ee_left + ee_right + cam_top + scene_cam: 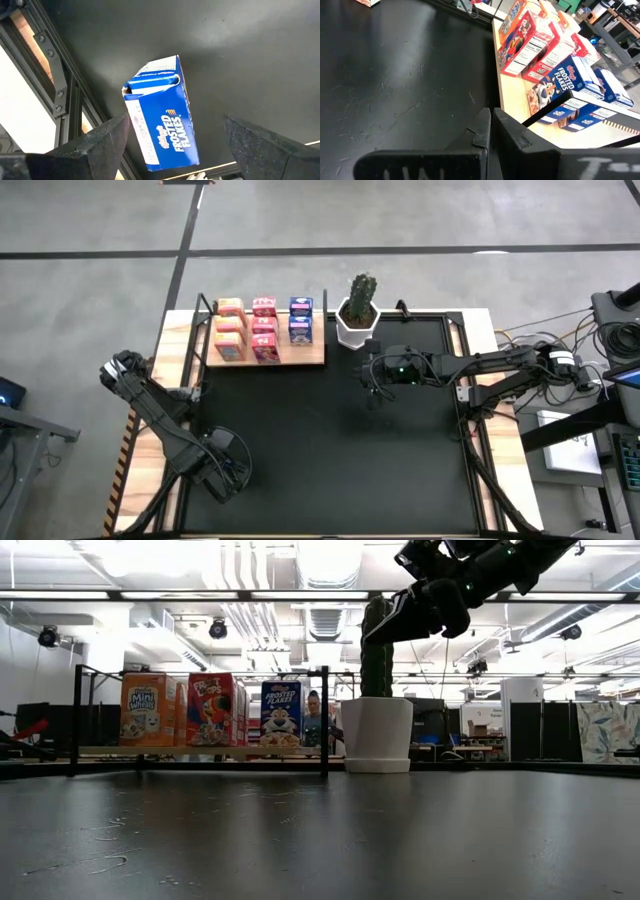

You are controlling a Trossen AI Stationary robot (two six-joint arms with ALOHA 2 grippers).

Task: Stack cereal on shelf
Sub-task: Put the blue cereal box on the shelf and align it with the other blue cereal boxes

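Your left gripper [172,142] is spread wide at the mat's [330,450] near-left corner, a blue cereal box [162,120] between its fingers, ungripped. Right gripper [372,372] closed, empty, beside the plant pot [356,325].

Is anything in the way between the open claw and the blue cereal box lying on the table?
Nothing visible. The left claw hangs open right over the blue cereal box, which lies on the black mat between its fingers with bare mat around it. The cactus pot stands far off, beside the shelf.
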